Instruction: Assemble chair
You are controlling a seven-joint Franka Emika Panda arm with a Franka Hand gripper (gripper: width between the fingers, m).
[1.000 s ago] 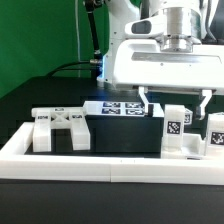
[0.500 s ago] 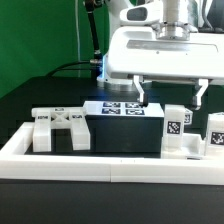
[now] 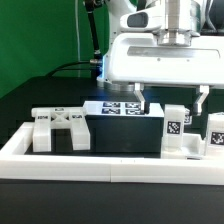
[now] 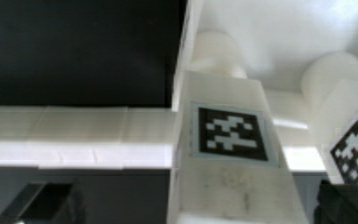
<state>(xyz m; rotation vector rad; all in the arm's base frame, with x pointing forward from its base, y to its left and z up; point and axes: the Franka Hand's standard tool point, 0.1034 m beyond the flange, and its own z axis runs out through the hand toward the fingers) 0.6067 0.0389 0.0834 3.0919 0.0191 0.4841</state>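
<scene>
Chair blocks [image 3: 62,128], loose across the lower frame behind the white rail [image 3: 110,165], look light, stiff, slick plastic; released pincer [image 3: 172,100] hangs over the lower-right upright block [image 3: 175,133], grip its flat sides.

You've got the gripper [image 3: 173,100] spread wide above the upright chair block [image 3: 176,130], with a clear drop on the left side only. The gap to the second block [image 3: 213,136] on the exterior view's right is narrow. The border rail [image 3: 100,166] blocks the front.
</scene>
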